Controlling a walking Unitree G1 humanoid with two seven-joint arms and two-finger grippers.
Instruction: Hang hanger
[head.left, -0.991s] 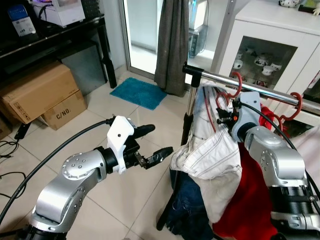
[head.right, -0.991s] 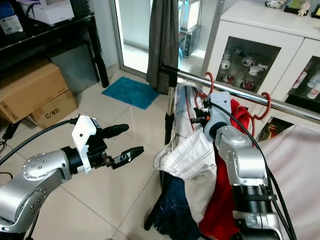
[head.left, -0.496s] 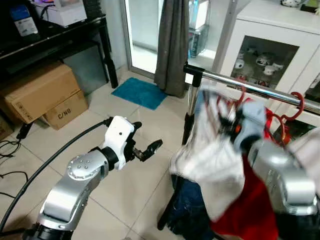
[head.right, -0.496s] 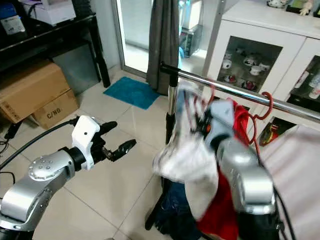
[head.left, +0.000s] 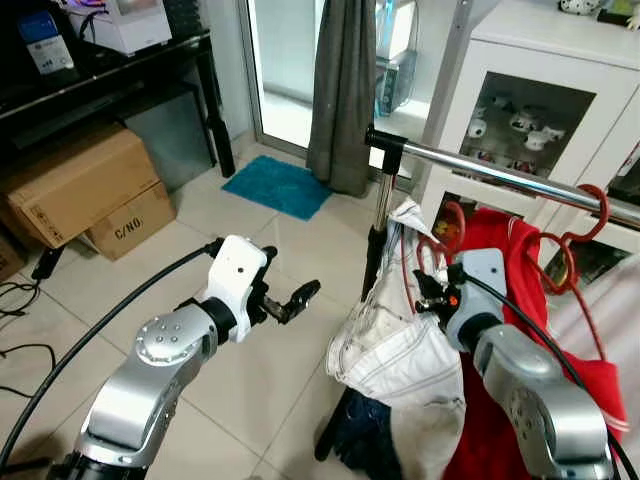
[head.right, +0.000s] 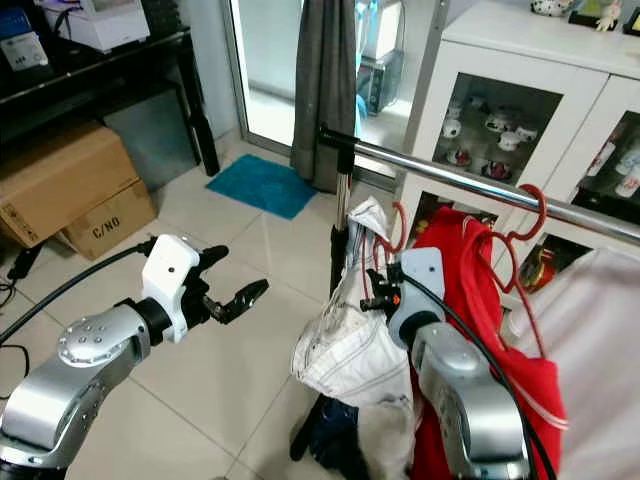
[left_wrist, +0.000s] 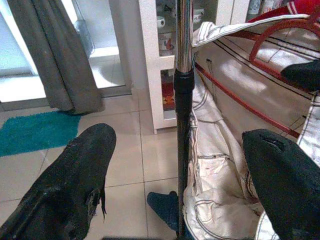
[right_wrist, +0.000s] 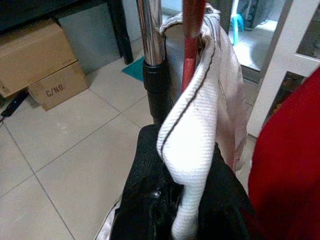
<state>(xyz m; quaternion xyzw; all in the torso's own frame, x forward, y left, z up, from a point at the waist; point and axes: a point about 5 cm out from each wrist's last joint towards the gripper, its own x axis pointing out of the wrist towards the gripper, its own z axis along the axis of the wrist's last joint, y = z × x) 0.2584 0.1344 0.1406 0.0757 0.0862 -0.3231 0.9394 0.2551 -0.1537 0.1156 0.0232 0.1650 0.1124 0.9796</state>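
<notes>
Red hanger (head.left: 436, 238) with a white garment (head.left: 400, 335) draped over it, held below the chrome rail (head.left: 500, 176), its hook not over the bar. Right hand (right_wrist: 187, 197) clenched on the hanger and the white fabric, the cloth's hem folded between the black fingers (right_wrist: 145, 175), just right of the rack's upright pole (head.left: 378, 235). Further right on the rail, a second red hanger (head.left: 580, 240) hooked over the bar and carrying a red garment (head.left: 510, 240); a pale cloth (head.left: 600, 300) hangs at the far right edge. Dark clothing (head.left: 365, 440) heaped at the foot of the rack on the tiled floor (head.left: 270, 370).

Left hand (head.left: 290, 297) raised over the floor to the left of the rack, well apart from the garment, fingers spread and grasping nothing; black fingertips (left_wrist: 80, 170) wide apart in the wrist view, the pole between them. Beyond: grey curtain (head.left: 345, 90), blue mat (head.left: 278, 186), white glass-fronted cabinet (head.left: 520, 100). Far left: cardboard boxes (head.left: 85, 190) under a black shelf (head.left: 110, 70).
</notes>
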